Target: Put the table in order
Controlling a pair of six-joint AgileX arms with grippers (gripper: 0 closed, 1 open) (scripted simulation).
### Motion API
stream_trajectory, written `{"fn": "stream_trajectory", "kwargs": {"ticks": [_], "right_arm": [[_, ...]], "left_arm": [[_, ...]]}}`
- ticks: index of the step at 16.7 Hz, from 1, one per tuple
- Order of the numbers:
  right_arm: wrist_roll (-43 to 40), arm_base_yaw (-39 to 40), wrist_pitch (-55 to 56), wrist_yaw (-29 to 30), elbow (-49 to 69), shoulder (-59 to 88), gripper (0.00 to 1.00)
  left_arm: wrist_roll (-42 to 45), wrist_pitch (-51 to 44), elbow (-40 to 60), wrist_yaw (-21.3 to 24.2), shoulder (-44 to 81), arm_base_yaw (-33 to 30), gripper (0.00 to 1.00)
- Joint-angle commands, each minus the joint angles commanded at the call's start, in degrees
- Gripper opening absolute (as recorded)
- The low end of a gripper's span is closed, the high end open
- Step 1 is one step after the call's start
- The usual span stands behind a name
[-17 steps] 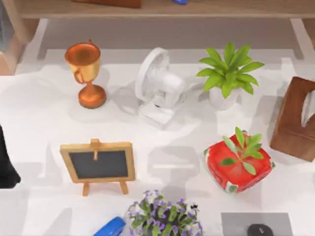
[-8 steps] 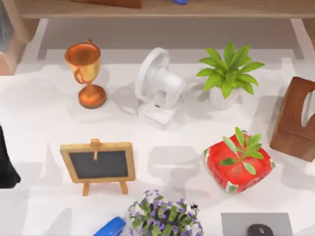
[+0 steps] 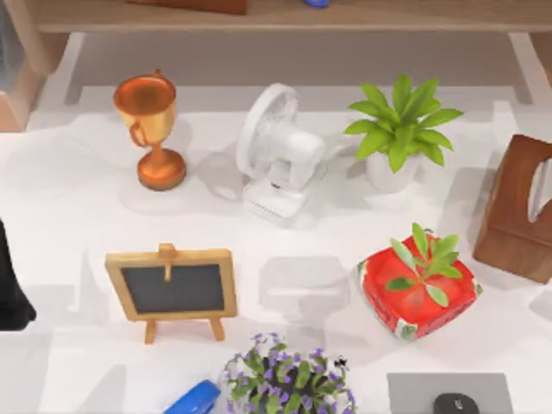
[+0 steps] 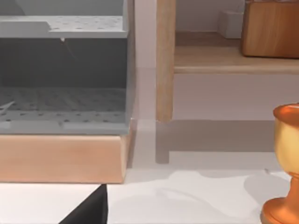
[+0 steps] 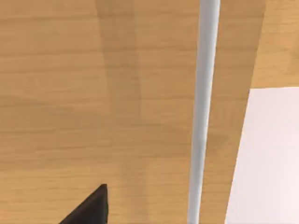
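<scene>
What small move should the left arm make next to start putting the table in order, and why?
Probably reach the left arm, parked at the table's left edge, toward the copper trophy: it is the nearest loose item and stands upright with open space around it.

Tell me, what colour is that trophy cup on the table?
The trophy cup is a shiny copper-orange, seen best in the top view.

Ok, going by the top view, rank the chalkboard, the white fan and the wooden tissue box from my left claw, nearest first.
1. The chalkboard, front left, closest to the left claw at the table left edge.
2. The white fan, back centre.
3. The wooden tissue box, far right edge.
</scene>
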Motion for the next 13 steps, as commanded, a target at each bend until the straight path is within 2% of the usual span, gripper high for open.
{"fn": "stream_trajectory", "kwargs": {"ticks": [3, 13], "right_arm": [[-2.9, 0.6, 1.9, 0.6, -0.5, 2.3, 1.0], [-2.9, 1.4, -1.3, 1.5, 3.9, 3.5, 1.0]], "left_arm": [[0.0, 0.0, 0.0, 0.0, 0.0, 0.0, 1.0], [0.0, 0.0, 0.0, 0.0, 0.0, 0.0, 1.0]]}}
